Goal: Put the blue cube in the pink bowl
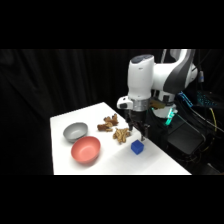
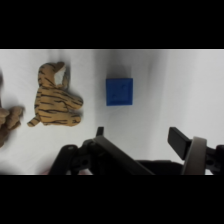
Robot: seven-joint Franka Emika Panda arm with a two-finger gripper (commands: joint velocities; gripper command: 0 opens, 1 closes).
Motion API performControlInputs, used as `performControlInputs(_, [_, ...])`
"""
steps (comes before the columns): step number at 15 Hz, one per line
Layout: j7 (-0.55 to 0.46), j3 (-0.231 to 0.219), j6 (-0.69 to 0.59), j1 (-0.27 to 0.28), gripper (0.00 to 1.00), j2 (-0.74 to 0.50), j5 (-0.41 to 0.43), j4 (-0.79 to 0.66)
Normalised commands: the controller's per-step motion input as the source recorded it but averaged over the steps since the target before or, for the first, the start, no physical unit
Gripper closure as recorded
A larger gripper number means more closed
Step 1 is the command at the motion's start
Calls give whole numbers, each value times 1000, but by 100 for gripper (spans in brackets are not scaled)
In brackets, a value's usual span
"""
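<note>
The blue cube (image 1: 137, 147) lies on the white table (image 1: 160, 165) near its right side, just right of a striped toy. My gripper (image 1: 138, 132) hangs a little above and behind the cube, open, with nothing between its fingers. In the wrist view the blue cube (image 2: 119, 91) sits flat on the table, beyond my gripper (image 2: 140, 136) and apart from both fingertips. The pink bowl (image 1: 85, 150) stands upright at the table's front left, well left of the cube; the wrist view shows only a sliver of it.
A smaller grey bowl (image 1: 75, 131) stands behind the pink one. Two brown toy animals (image 1: 109, 123) (image 1: 121, 134) lie mid-table; the striped tiger toy (image 2: 56, 97) is left of the cube, with another brown piece (image 2: 7, 122) at the left edge. Dark equipment and cables (image 1: 190, 140) sit off the table's right.
</note>
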Motion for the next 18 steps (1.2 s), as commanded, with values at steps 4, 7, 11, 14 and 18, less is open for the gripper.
performControlInputs(4, [313, 10, 360, 45, 0, 112, -195, -151])
performControlInputs(7, [228, -39, 368, 52, 0, 203, -148, -48])
performControlInputs(11, [131, -73, 338, 90, 0, 194, -56, -26])
performControlInputs(14, [100, -109, 296, 120, 0, 167, -30, -36])
performControlInputs(18, [68, -107, 268, 138, 0, 144, 13, -29])
